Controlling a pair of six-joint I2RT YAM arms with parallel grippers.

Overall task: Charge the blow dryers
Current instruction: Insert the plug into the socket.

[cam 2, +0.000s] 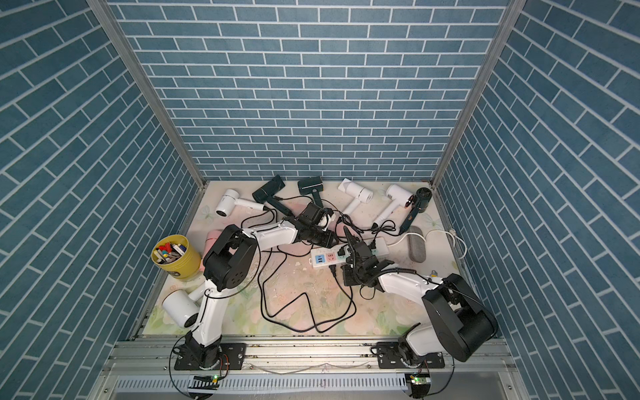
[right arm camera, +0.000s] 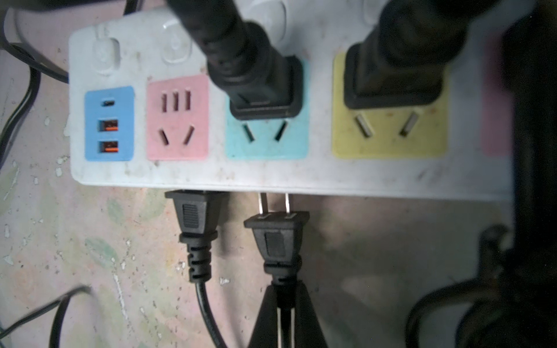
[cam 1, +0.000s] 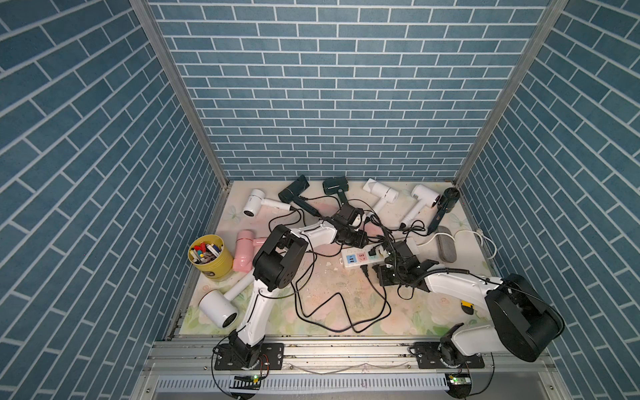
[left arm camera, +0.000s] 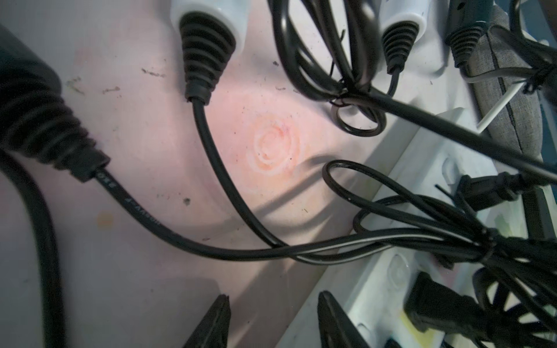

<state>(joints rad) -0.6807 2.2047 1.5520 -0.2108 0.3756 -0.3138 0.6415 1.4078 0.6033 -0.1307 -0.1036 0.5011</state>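
With right jaws closed on a loose plug (right arm camera: 275,232) at the near edge of the power strip (right arm camera: 301,177), left jaws parted, empty, and blow dryers (cam 1: 382,194) along the far surface (cam 1: 346,304), lift, tip prongs down, seat in the free pink socket (right arm camera: 177,117).

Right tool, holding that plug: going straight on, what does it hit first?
Probably the side of the strip: the plug in the right tool points its prongs at that edge, by the teal socket; depth unclear.
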